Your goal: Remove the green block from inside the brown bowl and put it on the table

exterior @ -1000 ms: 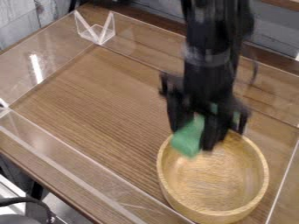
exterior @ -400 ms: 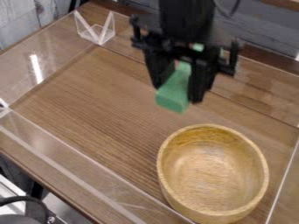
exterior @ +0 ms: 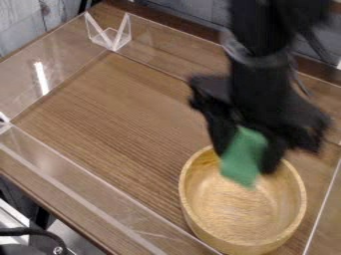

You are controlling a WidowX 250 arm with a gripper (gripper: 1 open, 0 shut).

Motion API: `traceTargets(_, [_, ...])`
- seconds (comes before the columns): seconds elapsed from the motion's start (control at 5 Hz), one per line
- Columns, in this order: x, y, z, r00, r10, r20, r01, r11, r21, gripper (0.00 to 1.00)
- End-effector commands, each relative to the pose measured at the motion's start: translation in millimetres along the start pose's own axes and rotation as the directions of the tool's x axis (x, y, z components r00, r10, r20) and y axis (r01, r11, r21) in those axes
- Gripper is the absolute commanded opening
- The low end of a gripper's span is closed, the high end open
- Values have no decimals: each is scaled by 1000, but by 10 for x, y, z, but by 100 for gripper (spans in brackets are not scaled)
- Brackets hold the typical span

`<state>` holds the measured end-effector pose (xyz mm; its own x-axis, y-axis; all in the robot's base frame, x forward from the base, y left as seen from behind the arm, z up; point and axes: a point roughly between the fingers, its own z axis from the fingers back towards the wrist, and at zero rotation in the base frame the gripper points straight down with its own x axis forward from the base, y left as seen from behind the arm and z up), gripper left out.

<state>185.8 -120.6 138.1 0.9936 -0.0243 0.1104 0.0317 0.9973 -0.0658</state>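
Solid green block (exterior: 244, 156), light tan bowl (exterior: 240, 214), brown wood-grain tbl (exterior: 114, 110), blk arm (exterior: 260, 50).

You look from above at a slant across the table (exterior: 114, 110), the brown bowl (exterior: 240, 214) near you at lower right, in one view

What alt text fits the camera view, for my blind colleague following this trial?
A dark robot gripper holds a green block over a round tan bowl on a wooden table. A small clear holder stands near the table's far edge.
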Motion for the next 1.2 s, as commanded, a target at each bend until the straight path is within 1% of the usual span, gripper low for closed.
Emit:
traceTargets(0.0, [92, -46, 28, 998, 35, 50, -35, 999, -6, 0])
traceTargets(0.4, [74, -40, -147, 997, 53, 55, -52, 999, -15, 0])
traceTargets(0.6, [80, 10, -149, 995, 77, 57, -75, 997, -22, 0])
traceTargets(0.8, [87, 62, -108, 994, 96, 57, -94, 995, -33, 0])
traceTargets(1.0, [96, 127, -123, 991, 120, 56, -118, 992, -39, 0])
